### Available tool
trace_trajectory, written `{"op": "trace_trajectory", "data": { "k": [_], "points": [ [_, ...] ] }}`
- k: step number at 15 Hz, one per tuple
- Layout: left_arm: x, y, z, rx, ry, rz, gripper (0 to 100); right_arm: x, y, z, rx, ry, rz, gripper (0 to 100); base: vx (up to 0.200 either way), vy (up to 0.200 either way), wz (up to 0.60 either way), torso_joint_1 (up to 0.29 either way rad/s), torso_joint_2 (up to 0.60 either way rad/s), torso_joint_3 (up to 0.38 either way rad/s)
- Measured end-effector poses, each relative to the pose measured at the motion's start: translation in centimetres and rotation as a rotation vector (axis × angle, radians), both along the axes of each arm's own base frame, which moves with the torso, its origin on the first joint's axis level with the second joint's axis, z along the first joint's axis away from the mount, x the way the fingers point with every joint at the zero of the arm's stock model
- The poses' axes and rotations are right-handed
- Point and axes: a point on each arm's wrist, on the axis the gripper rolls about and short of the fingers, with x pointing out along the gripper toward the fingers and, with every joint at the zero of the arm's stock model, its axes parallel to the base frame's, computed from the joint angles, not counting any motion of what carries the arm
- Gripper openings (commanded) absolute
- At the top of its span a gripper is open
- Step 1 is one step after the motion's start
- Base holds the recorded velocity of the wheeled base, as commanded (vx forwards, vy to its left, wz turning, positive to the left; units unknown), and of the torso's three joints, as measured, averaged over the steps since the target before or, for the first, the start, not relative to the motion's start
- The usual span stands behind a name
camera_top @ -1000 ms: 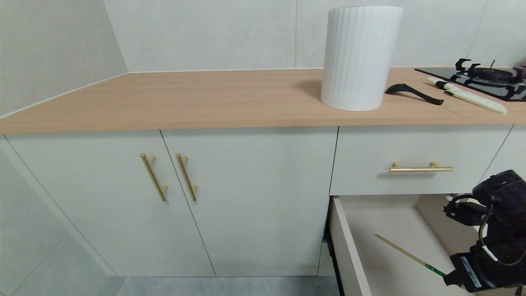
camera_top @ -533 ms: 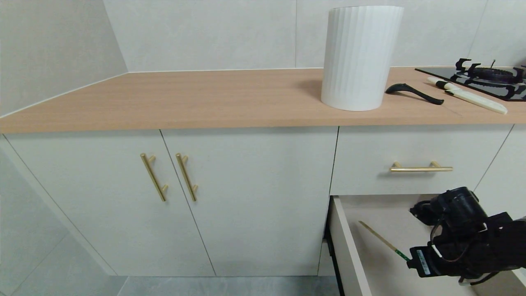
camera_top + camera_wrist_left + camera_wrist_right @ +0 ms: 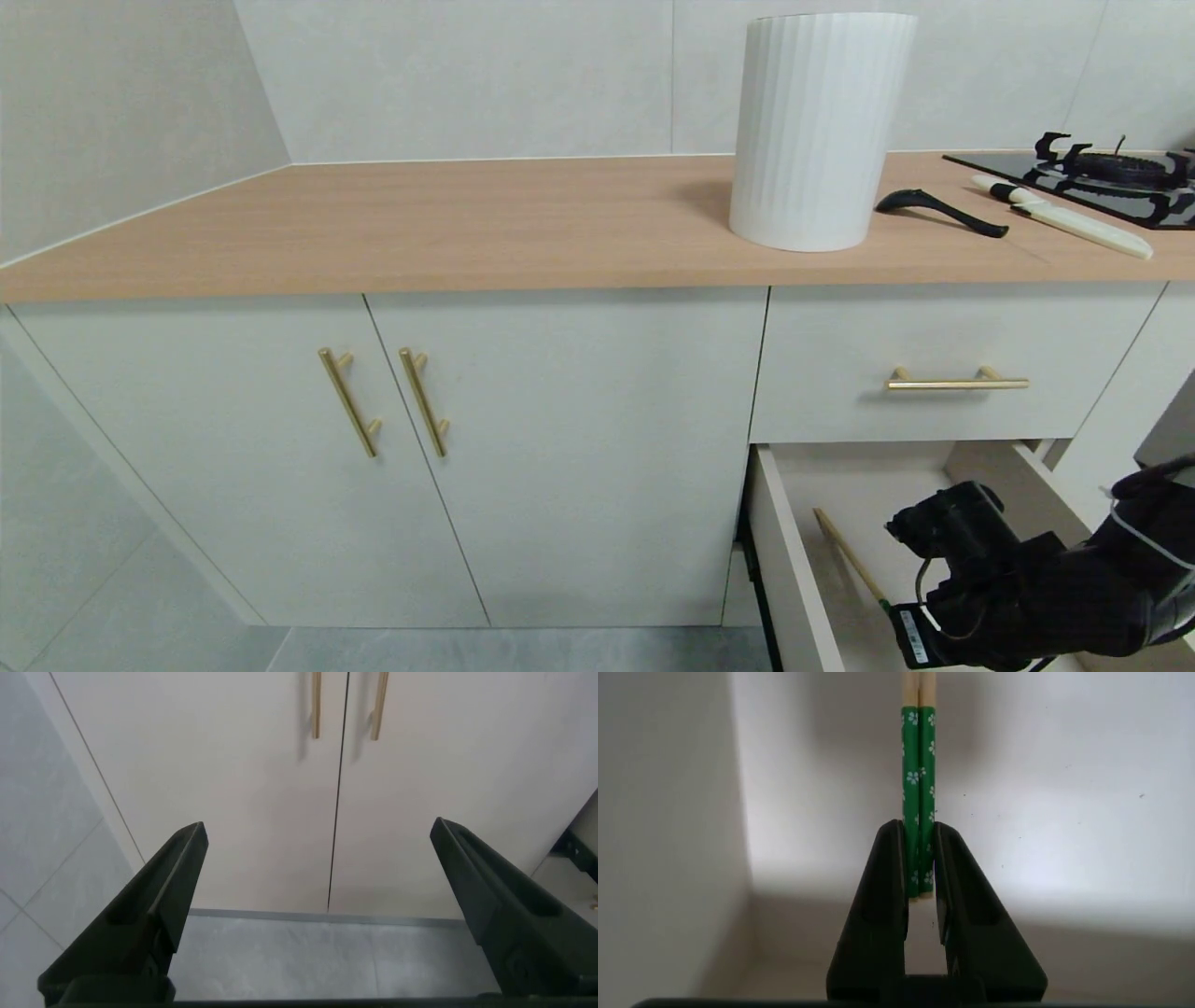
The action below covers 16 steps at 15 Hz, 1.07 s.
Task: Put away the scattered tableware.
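Currently, step in hand: stowing a pair of chopsticks [image 3: 845, 551] in the open drawer [image 3: 789, 560], low on the right beneath the surface [image 3: 467, 224].

Right claw [image 3: 894, 616]: clamped on the chopsticks at their green end, over the near part of the drawer. The sticks point away from it toward the far left of the drawer, tips low and close to the drawer floor. Whether they touch it cannot be told.

Left claw [image 3: 318, 835]: jaws wide apart, holding nothing, facing the closed cupboard doors [image 3: 336, 784] on the left.

Chopsticks, appearance: two slim pale wooden sticks held side by side, with a green band of small white flowers at the gripped end. Judged light and thin, apt to roll or splay once freed.

Next move, as judged: lower until the sticks lie flat on the drawer floor, then part the jaws and lift straight out. The claw should stay clear of the drawer walls and of the closed drawer front [image 3: 952, 364] above.

Not yet put away, by the look of it, on the far right of the surface:
- a black utensil [image 3: 938, 210]
- a white knife [image 3: 1064, 217]

Both lie between a tall white ribbed holder [image 3: 812, 131] and the hob [image 3: 1111, 177].
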Motion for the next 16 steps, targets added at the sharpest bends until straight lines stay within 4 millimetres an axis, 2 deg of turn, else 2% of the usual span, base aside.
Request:
{"op": "trace_trajectory", "data": {
  "k": [5,6,12,14,16],
  "points": [
    [0.0,0.0,0.0,0.0,0.0,0.0,100,0.0,0.4,-1.8,-0.028,-0.009,0.004,0,0.0,0.0,0.0,0.0,0.0,0.0],
    [0.0,0.0,0.0,0.0,0.0,0.0,100,0.0,0.4,-1.9,-0.03,-0.003,0.004,100,0.0,0.0,0.0,0.0,0.0,0.0],
    [0.0,0.0,0.0,0.0,0.0,0.0,100,-0.2,0.3,-2.0,-0.036,0.002,0.003,100,0.0,0.0,0.0,0.0,0.0,0.0],
    [0.0,0.0,0.0,0.0,0.0,0.0,100,-0.8,0.1,-1.3,-0.052,-0.016,0.009,100,0.0,0.0,0.0,0.0,0.0,0.0],
    [0.0,0.0,0.0,0.0,0.0,0.0,100,-1.6,-0.2,0.3,-0.056,-0.061,0.035,100,0.0,0.0,0.0,0.0,0.0,0.0]
  ]
}}
